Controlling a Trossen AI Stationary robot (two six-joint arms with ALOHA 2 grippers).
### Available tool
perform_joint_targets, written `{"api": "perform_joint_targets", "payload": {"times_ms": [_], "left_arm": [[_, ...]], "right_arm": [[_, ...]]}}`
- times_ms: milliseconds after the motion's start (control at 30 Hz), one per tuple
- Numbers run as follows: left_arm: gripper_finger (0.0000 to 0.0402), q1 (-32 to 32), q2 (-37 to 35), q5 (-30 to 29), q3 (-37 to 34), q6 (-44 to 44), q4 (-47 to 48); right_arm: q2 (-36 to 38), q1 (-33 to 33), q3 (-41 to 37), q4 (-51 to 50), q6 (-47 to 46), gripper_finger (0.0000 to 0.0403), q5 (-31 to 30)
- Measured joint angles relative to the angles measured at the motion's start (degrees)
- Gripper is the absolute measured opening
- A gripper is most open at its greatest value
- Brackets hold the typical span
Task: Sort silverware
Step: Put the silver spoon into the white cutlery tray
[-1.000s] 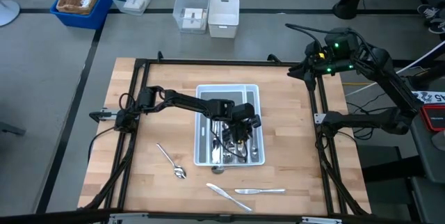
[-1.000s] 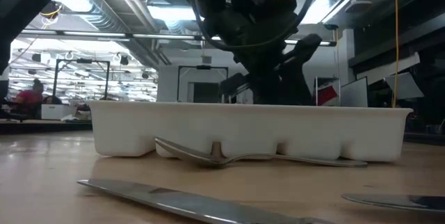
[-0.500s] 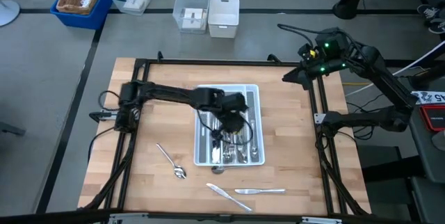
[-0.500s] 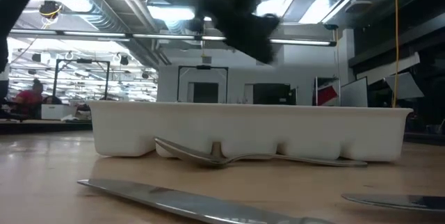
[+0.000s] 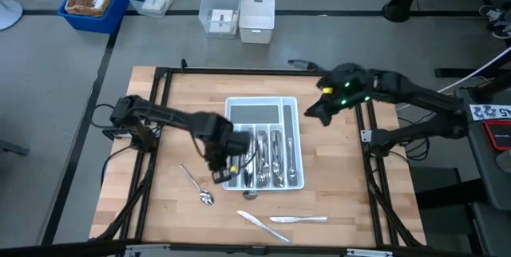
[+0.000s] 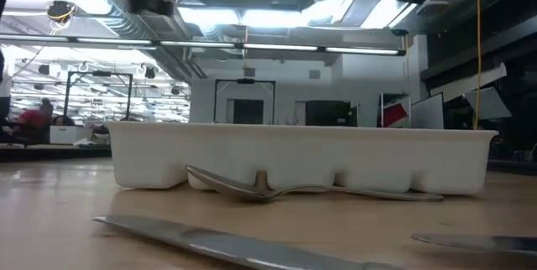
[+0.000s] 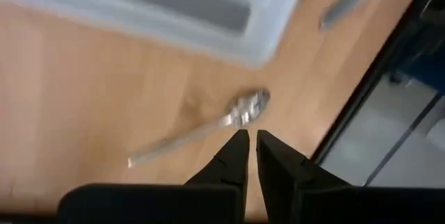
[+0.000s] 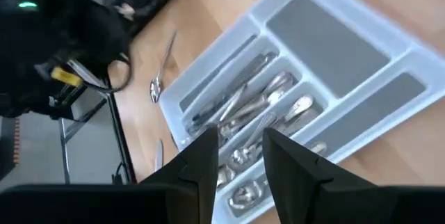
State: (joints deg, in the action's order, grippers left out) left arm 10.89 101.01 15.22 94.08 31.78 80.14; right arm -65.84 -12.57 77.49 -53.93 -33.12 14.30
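Observation:
The white tray (image 5: 262, 107) with grey-lined slots lies mid-table and holds several silver pieces (image 5: 268, 160) in its long slots, also seen in the right wrist view (image 8: 257, 109). A spoon (image 5: 197, 186) lies on the wood left of the tray's near end. My left gripper (image 5: 219, 174) hovers at the tray's near left corner, shut and empty, and its wrist view shows the spoon (image 7: 222, 121) beyond the fingertips (image 7: 248, 137). My right gripper (image 5: 314, 114) hangs just off the tray's far right side, open and empty (image 8: 240, 144).
Two knives (image 5: 257, 221) (image 5: 299, 219) lie near the table's near edge, and another spoon (image 5: 250, 195) rests against the tray's near wall (image 6: 277, 189). Black frame rails (image 5: 160, 81) border the table. Bins (image 5: 239, 13) stand beyond the far edge.
My left gripper has swung from over the tray's middle slots toward the table's left and near edges, ending at the tray's near left corner. My right gripper has come from the table's far right corner toward the tray, now close beside its far right side.

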Motion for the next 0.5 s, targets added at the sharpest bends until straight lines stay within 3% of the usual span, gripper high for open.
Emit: {"api": "perform_joint_targets", "payload": {"times_ms": [233, 367, 500], "left_arm": [[0.0002, 8.45, -1.39, -1.26, -0.02, -0.15, 3.62], [0.0002, 12.14, -5.37, -4.99, -2.50, 4.77, 2.52], [0.0001, 15.38, -12.67, -10.67, -9.31, 14.04, -0.16]], "right_arm": [[-6.72, 10.04, -1.90, 0.01, -9.56, 0.0115, -7.09], [-11.38, 14.44, -3.20, -0.07, -15.63, 0.0115, -10.42], [-16.43, 17.60, -3.83, 0.16, -22.15, 0.0115, -13.80]]}}
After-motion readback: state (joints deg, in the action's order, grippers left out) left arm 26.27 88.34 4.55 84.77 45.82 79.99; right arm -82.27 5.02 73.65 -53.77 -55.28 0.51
